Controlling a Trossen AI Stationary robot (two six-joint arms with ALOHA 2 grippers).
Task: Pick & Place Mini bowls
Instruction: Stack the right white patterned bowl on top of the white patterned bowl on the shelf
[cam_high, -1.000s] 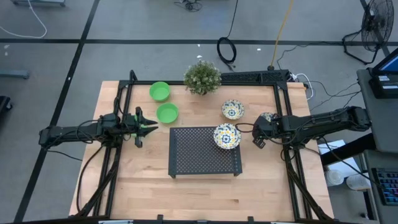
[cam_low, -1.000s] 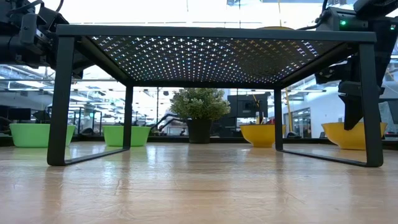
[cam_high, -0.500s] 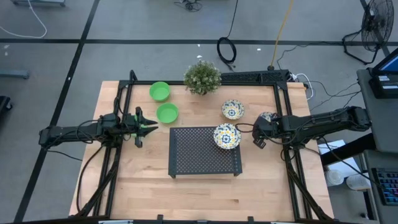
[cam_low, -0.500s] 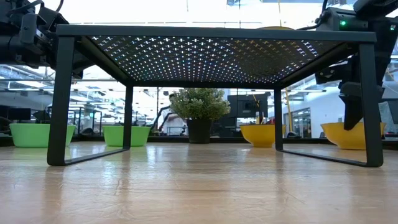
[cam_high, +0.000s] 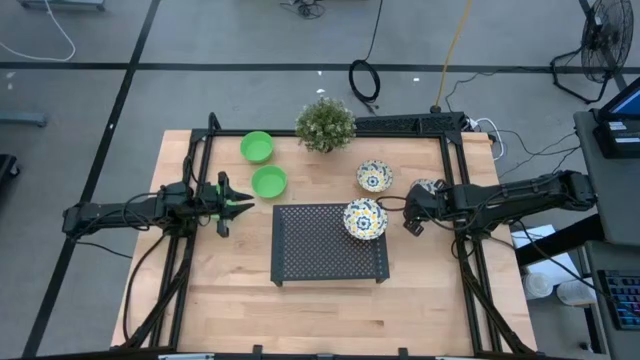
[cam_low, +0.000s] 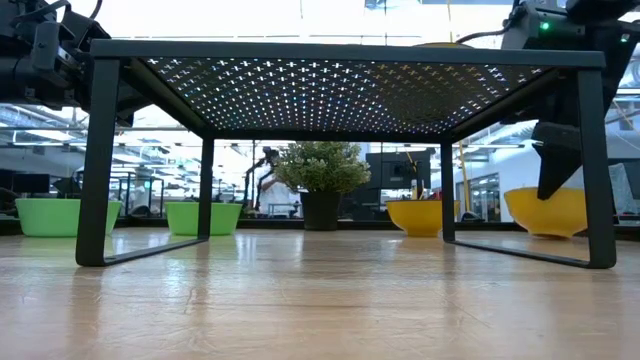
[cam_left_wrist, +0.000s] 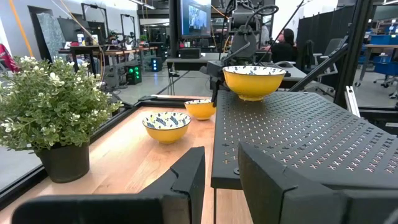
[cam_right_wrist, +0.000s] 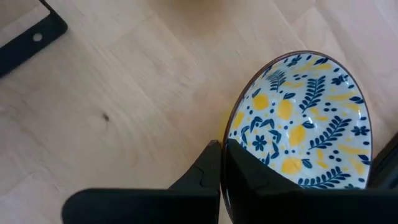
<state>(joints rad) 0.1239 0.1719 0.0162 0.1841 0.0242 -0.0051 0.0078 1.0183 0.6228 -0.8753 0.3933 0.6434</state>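
Note:
Two green mini bowls (cam_high: 257, 147) (cam_high: 269, 181) stand on the table at the far left. One floral mini bowl (cam_high: 374, 177) stands on the table. Another (cam_high: 365, 218) sits on the far right corner of the black perforated rack (cam_high: 320, 250). My right gripper (cam_high: 414, 210) (cam_right_wrist: 221, 146) is right of the rack, shut on a third floral bowl (cam_right_wrist: 305, 124) (cam_low: 545, 212). My left gripper (cam_high: 240, 203) (cam_left_wrist: 221, 155) waits open and level, left of the rack. My right gripper pinches the floral bowl's rim (cam_right_wrist: 231, 138) on the near side, with one finger (cam_right_wrist: 249, 180) inside the bowl and one (cam_right_wrist: 205, 171) outside. The fingers slant down from the table's right. The bowl is tilted and looks just off the table.
A potted plant (cam_high: 325, 124) stands at the far edge, between the green and the floral bowls. The rack fills the table's middle. Black frame rails (cam_high: 455, 160) run along the left, far and right sides. Bare wood lies in front of the rack.
My right gripper has risen a little, still shut on the floral bowl's rim. The bowl has come up from the table and shifted slightly toward the rack.

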